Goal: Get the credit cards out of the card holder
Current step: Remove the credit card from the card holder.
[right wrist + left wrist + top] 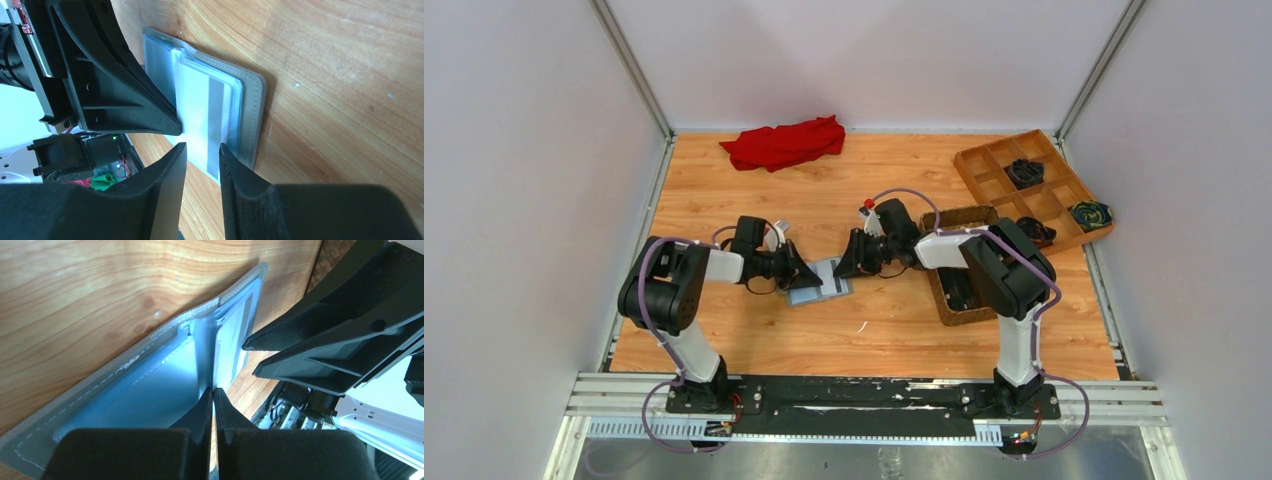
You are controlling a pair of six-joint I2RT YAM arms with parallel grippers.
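Grippers from both arms meet over the card holder (820, 281), which lies open and flat on the wooden table (724, 200), near the brown basket (951, 300). The left gripper (213, 391) is squeezed tight, its two tips pressed together right at the middle fold of the holder, and I cannot tell if a thin clear page is caught between them. The right gripper (202, 150) has its fingers apart with nothing in them, tips just at the edge of a pale card (197, 100) with a grey stripe, tucked in the half nearer the right arm.
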